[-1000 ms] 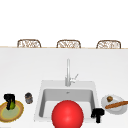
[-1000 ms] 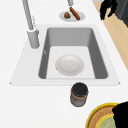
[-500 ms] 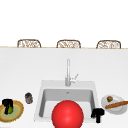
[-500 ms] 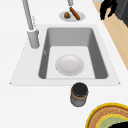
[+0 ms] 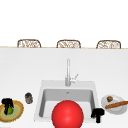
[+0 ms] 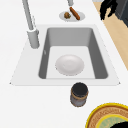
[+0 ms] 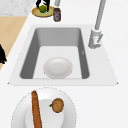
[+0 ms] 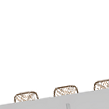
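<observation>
At the worktop's left end, near its front edge, sits a round woven plate (image 5: 15,113) with a yellow rim. A green fruit (image 5: 9,110) lies on it, and the left hand (image 5: 7,103) is down over that fruit with its fingers pointing downward around it; whether they actually grip the fruit cannot be told. In the right side view the same hand (image 7: 41,3) stands over the fruit (image 7: 43,8) at the far end of the worktop.

Just to the right of the plate, between it and the sink, stands a small dark jar (image 5: 28,98), upright and apart from both.

The sink (image 5: 41,100) takes the middle of the worktop, with a tall tap (image 5: 67,72) at its back edge. A white bowl (image 6: 69,65) lies on the basin floor. A red ball (image 5: 67,114) shows at the sink's front edge in the front view.

The right hand (image 5: 97,114) hangs at the sink's front right corner, fingers curled downward, holding nothing.

Near the worktop's right end lies a white plate (image 5: 113,108) carrying a long sausage (image 5: 116,104) and a small brown lump (image 5: 109,98), slightly apart.
</observation>
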Robot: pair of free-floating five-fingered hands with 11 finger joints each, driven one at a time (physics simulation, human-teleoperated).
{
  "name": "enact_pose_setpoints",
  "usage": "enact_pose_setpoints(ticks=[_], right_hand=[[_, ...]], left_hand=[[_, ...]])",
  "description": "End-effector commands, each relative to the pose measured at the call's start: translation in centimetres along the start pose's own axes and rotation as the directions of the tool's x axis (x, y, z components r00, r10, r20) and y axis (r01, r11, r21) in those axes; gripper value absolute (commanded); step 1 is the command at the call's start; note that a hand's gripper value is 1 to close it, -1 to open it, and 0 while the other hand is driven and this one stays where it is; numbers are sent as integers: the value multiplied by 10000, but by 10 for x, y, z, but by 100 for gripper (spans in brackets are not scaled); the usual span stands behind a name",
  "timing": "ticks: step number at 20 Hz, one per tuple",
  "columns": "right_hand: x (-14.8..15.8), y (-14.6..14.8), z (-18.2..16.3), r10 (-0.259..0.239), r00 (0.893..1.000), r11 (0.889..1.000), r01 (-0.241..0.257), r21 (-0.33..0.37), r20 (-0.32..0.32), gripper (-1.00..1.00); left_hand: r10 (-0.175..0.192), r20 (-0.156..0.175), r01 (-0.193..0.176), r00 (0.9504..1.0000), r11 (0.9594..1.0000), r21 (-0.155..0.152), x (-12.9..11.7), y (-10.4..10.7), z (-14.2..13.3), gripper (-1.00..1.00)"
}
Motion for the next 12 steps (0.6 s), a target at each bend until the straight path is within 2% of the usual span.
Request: enact_pose_setpoints(ticks=[1,2,6,12], right_hand=[[0,0,0,0,10000,10000,0,0,0,0],[0,0,0,0,10000,10000,0,0,0,0],[0,0,0,0,10000,10000,0,0,0,0],[0,0,0,0,10000,10000,0,0,0,0]], left_hand=[[1,27,-1,10000,10000,-24,0,0,-4,-100],[-146,-45,146,9999,9999,30,4,4,-8,-100],[-181,-315,185,9993,9998,104,21,23,-26,-100],[-341,-461,352,9984,9991,248,40,43,-45,-100]])
